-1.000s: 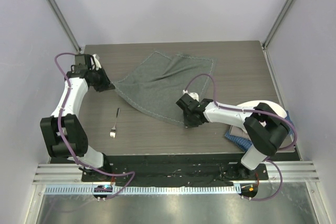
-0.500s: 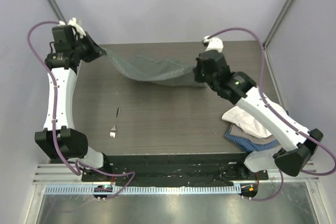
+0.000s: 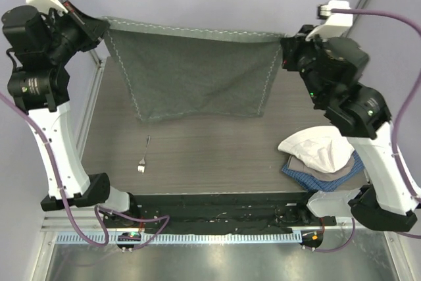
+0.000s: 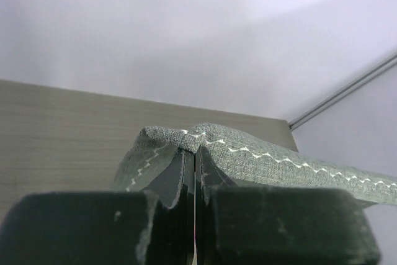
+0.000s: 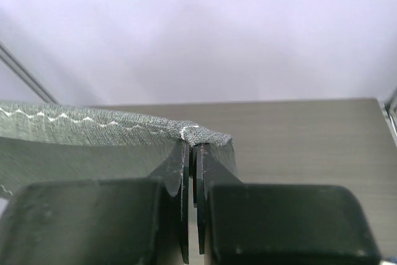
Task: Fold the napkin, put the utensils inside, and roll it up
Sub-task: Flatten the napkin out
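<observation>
**A:** What does the top view show?

**B:** Both arms are raised. The napkin (image 3: 197, 74) hangs between them above the far half of the table (image 3: 217, 156), spread flat like a curtain. The left gripper (image 3: 99, 25) pinches its top left corner and the right gripper (image 3: 284, 54) its top right corner. The pull between them looks meant to take the creases out before folding. The fork (image 3: 144, 154) lies on the table's near left part, apart from the cloth. A white cloth (image 3: 316, 149) rests on a blue checked cloth (image 3: 309, 174) at the table's near right corner.

**A:** And the left wrist view?

**B:** The left gripper (image 4: 194, 153) is fully closed, with the napkin (image 4: 260, 156) hem bunched between its fingers. The stitched edge runs off to the right, high over the table.

**A:** The right wrist view?

**B:** It mirrors the left. The right gripper (image 5: 191, 150) is clamped tight on the napkin (image 5: 93, 127) corner, and the hem stretches away to the left above the table.
</observation>
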You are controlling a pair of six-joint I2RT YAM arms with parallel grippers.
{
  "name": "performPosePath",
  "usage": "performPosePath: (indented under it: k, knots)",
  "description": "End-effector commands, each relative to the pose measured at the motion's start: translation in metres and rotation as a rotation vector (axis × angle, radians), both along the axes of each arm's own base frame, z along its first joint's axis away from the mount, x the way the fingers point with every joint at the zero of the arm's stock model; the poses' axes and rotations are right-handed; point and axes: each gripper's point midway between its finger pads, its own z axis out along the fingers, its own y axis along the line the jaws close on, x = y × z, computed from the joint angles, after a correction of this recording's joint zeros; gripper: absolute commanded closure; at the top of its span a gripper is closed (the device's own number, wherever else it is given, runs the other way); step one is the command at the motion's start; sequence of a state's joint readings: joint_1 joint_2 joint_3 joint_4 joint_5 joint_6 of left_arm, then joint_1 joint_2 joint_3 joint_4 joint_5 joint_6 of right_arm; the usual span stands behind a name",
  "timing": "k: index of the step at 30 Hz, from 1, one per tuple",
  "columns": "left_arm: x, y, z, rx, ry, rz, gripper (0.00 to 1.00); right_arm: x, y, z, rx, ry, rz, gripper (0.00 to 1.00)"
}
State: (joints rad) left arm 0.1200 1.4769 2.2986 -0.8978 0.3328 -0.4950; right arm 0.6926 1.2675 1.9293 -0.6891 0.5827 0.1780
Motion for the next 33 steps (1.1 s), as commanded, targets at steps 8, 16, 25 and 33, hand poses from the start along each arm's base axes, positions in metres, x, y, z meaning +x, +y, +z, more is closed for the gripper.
performPosePath:
  k: [8, 16, 25, 33]
  knots:
    - [-0.042, -0.016, 0.043, -0.032, -0.132, -0.063, 1.00, -0.024, -0.031, 0.064, 0.003, -0.169, -0.033, 0.99]
    - [0.058, -0.016, -0.025, -0.095, 0.052, -0.131, 1.00, 0.091, -0.034, 0.010, -0.049, -0.041, -0.077, 0.99]
    - [0.147, -0.022, -0.045, -0.132, 0.008, -0.241, 1.00, 0.185, -0.034, -0.001, -0.051, -0.045, -0.041, 0.99]
    - [0.130, -0.032, 0.006, -0.096, -0.174, -0.310, 1.00, 0.156, -0.040, 0.046, -0.068, -0.152, -0.028, 0.99]
